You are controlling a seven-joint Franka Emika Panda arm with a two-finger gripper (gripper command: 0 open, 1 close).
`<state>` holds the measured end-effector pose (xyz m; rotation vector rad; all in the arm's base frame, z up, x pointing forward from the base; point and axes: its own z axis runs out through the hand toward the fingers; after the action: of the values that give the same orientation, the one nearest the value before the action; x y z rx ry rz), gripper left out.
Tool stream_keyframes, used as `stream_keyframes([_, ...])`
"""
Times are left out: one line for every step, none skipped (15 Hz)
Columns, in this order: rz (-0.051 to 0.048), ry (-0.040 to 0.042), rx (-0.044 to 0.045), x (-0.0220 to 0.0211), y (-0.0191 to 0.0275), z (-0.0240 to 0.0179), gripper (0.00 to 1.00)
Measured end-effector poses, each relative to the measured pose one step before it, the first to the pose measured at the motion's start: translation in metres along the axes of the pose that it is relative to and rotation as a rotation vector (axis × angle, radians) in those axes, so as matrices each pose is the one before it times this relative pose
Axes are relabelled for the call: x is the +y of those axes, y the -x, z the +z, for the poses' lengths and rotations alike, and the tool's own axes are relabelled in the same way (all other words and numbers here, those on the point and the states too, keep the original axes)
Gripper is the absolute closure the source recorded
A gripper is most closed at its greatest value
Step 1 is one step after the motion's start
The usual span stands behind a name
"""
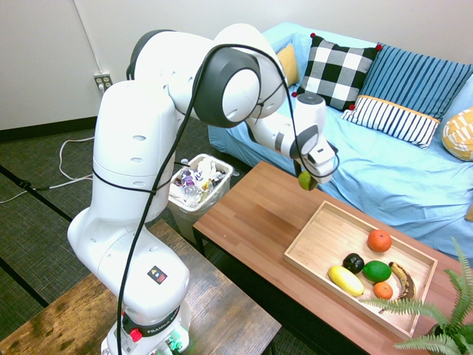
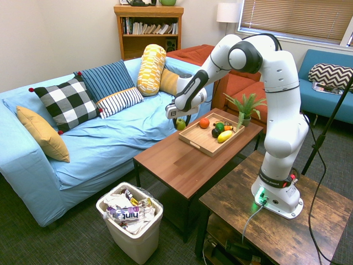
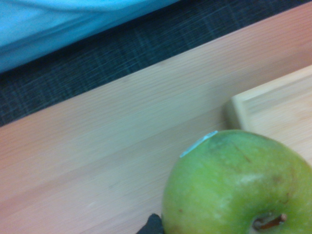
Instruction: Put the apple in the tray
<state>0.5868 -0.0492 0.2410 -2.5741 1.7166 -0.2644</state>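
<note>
First exterior view, from left to right: a white wastebasket (image 1: 198,185) full of wrappers stands on the dark carpet beside the long brown wooden table (image 1: 259,214). Above the table, near the corner of the tray, the tool (image 1: 306,180) hangs in the air and its fingers are closed on the apple (image 1: 304,180), which is yellow-green and does not touch the table or the tray. To the right lies the light-wood tray (image 1: 325,240) on the table. Inside it, towards its right half, there are a yellow elongated fruit (image 1: 345,280), a small dark round fruit (image 1: 353,262), a dark green lime-like fruit (image 1: 376,271), an orange (image 1: 379,240), a smaller orange fruit (image 1: 383,290) and a dark brown banana (image 1: 403,280). The left half of the tray floor is bare. Behind the table stands a blue sofa (image 1: 384,177) with a black-and-white checked pillow (image 1: 339,70) and striped pillows (image 1: 392,118). Green fern leaves (image 1: 436,318) enter at the bottom right corner.

In the second exterior view the apple (image 2: 180,125) is held just beside the tray (image 2: 198,139), over its end that is nearer to the sofa.

In the wrist view the apple (image 3: 239,185) fills the lower right part, with its stem cavity visible, and a corner of the tray (image 3: 273,105) lies on the table (image 3: 97,161) under it.
</note>
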Motion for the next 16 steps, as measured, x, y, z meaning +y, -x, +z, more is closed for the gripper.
stream_keyframes([0.03210,0.00534,0.00060,0.01307,-0.02379,0.00083,1.00])
stream_keyframes([0.03172,0.00771,-0.00095,0.01196,-0.02019,0.00126,1.00])
stream_keyframes([0.02564,0.00722,-0.00336,0.01027,-0.01664,0.00286,1.00])
stream_keyframes([0.01851,0.00797,-0.00460,0.00809,-0.01257,0.00523,1.00])
stream_keyframes([0.01577,0.00966,-0.00419,0.00639,-0.00959,0.00727,1.00])
stream_keyframes([0.01745,0.01248,-0.00485,0.00456,-0.00726,0.01015,1.00])
stream_keyframes([0.01397,0.01305,-0.00124,0.00236,-0.00677,0.01084,1.00])
stream_keyframes([0.01374,0.01282,-0.00164,0.00150,-0.00670,0.01187,1.00])
stream_keyframes([0.00997,0.01370,-0.00394,0.00125,-0.00653,0.01388,1.00])
stream_keyframes([0.00802,0.01146,-0.00369,0.00116,-0.00595,0.01164,1.00])
stream_keyframes([0.00327,0.00929,-0.00500,0.00030,-0.00527,0.00971,1.00])
stream_keyframes([0.00389,0.00790,-0.00571,-0.00012,-0.00507,0.00788,1.00])
stream_keyframes([0.00126,0.00808,-0.00763,-0.00035,-0.00430,0.00617,1.00])
stream_keyframes([0.00070,0.00551,-0.00761,-0.00048,-0.00309,0.00500,1.00])
stream_keyframes([-0.00345,0.00408,-0.00643,-0.00068,-0.00111,0.00482,1.00])
stream_keyframes([-0.00310,0.00306,-0.00631,-0.00012,0.00053,0.00516,1.00])
